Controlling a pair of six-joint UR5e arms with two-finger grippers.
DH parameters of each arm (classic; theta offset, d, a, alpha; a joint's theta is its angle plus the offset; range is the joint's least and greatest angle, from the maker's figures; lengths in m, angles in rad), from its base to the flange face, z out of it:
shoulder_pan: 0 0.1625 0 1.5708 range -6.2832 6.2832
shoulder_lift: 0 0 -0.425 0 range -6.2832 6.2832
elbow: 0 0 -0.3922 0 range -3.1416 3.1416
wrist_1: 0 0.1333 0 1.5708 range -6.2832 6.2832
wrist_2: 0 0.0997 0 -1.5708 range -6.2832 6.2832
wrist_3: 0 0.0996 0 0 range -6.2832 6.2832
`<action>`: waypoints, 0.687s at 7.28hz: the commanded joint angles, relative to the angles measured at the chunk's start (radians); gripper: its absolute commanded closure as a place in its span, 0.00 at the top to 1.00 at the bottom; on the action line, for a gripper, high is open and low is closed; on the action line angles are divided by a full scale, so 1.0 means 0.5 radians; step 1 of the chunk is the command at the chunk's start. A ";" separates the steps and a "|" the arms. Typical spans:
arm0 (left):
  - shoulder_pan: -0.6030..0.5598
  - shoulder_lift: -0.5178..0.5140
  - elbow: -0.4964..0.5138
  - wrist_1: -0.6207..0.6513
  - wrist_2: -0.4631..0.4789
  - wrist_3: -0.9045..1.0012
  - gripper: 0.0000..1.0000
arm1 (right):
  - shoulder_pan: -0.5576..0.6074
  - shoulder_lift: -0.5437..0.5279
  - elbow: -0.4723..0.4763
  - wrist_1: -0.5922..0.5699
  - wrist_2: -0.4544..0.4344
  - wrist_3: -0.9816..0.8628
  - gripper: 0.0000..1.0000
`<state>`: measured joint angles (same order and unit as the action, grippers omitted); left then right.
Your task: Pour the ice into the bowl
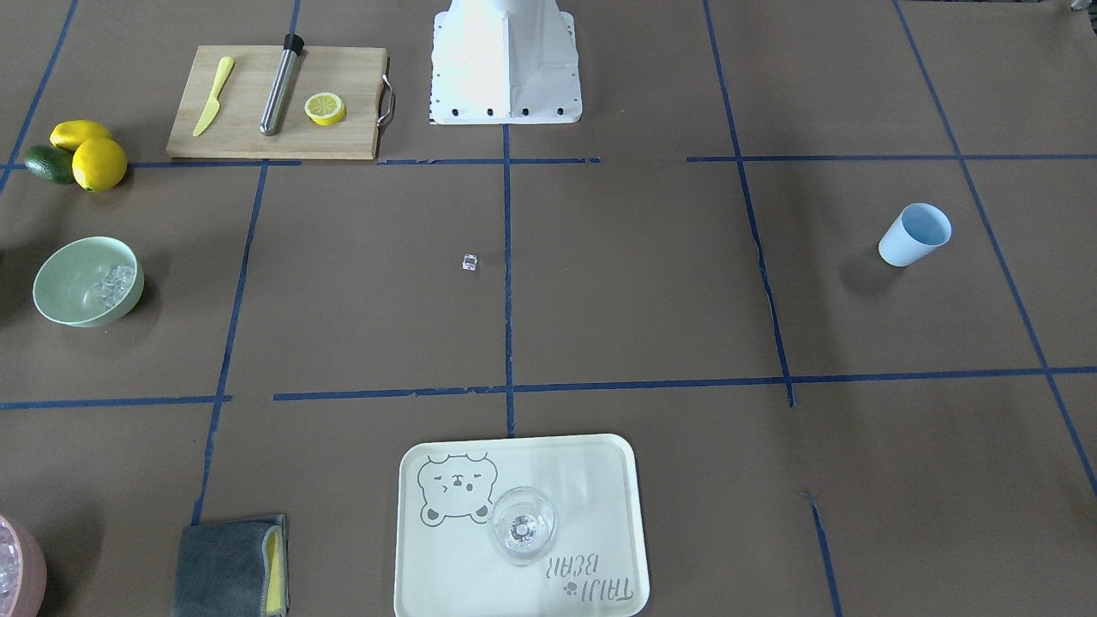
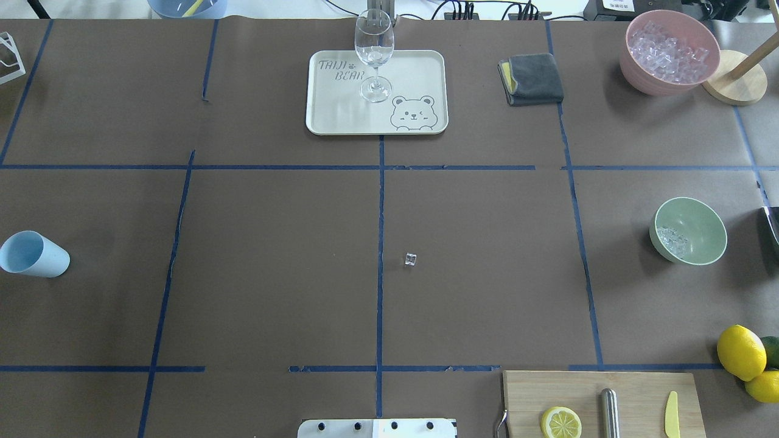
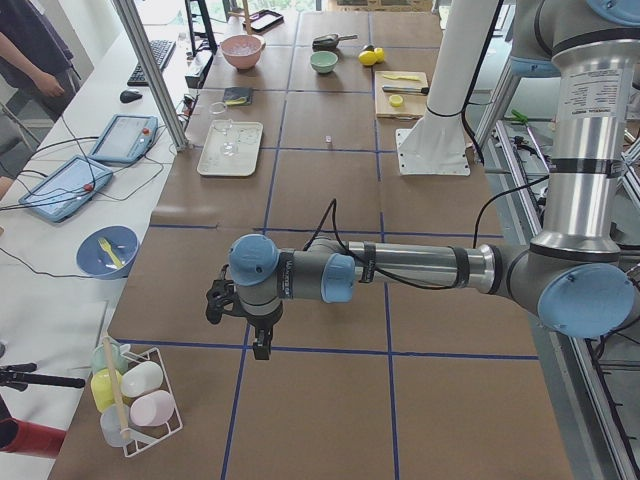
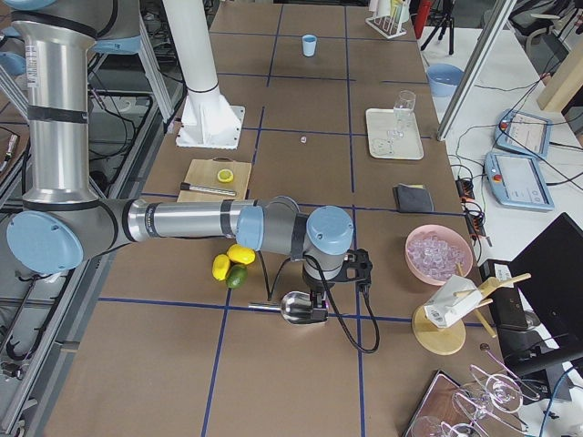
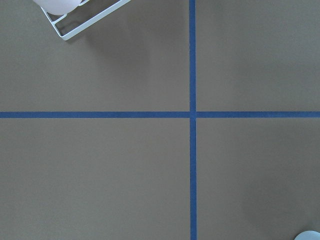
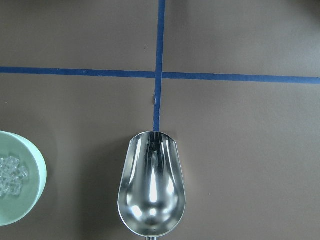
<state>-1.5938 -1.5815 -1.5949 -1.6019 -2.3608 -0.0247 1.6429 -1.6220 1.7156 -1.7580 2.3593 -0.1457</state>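
Observation:
The mint-green bowl (image 2: 691, 230) stands at the table's right side with a small heap of ice (image 2: 672, 240) inside; it also shows in the front-facing view (image 1: 86, 283) and at the left edge of the right wrist view (image 6: 20, 185). One loose ice cube (image 2: 411, 260) lies mid-table. An empty metal scoop (image 6: 151, 190) sits right of the bowl, below my right gripper (image 4: 314, 314); I cannot tell whether that gripper is open or shut. My left gripper (image 3: 260, 348) hangs over bare table far to the left; whether it is open or shut cannot be told.
A pink bowl (image 2: 669, 48) full of ice stands at the far right. There is a tray (image 2: 420, 67) with a wine glass (image 2: 373, 48), a grey cloth (image 2: 532, 79), a light blue cup (image 2: 33, 254), a cutting board (image 2: 639, 389), lemons (image 2: 741, 351) and a white rack (image 3: 135, 400).

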 commanded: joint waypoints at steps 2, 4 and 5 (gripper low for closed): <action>0.000 0.003 0.002 -0.002 0.000 0.000 1.00 | -0.003 0.004 -0.007 0.085 -0.006 0.040 1.00; 0.000 0.003 -0.001 0.001 0.000 -0.003 1.00 | 0.000 0.004 -0.004 0.117 -0.003 0.141 1.00; 0.000 0.000 -0.001 0.001 0.000 0.000 1.00 | 0.000 0.004 -0.004 0.117 -0.003 0.141 1.00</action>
<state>-1.5938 -1.5804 -1.5947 -1.6017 -2.3608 -0.0252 1.6426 -1.6200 1.7135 -1.7038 2.3573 -0.0845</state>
